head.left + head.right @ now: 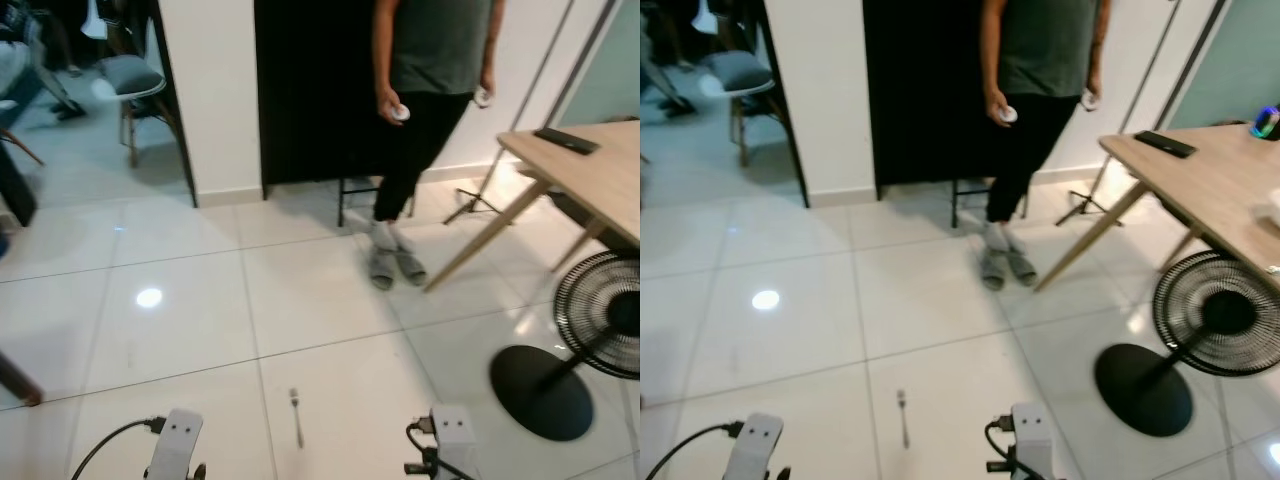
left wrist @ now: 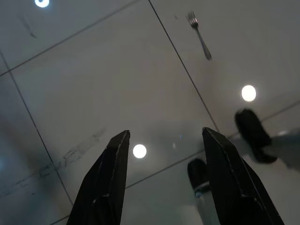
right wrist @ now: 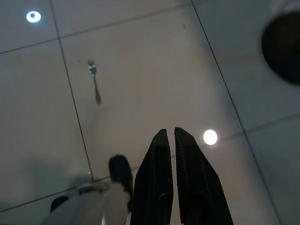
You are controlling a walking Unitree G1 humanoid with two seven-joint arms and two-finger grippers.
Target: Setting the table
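The left gripper (image 2: 161, 140) hung spread wide and empty above the floor tiles (image 1: 320, 300); the right gripper (image 3: 168, 136) was nearly closed, empty, the fork (image 1: 296, 416) lying apart.

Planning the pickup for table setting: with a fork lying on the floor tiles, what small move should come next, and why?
Probably bend and lower the left end effector toward the fork. The fork lies flat on the floor between the two arms, the left fingers are spread open, and the right end effector is shut.
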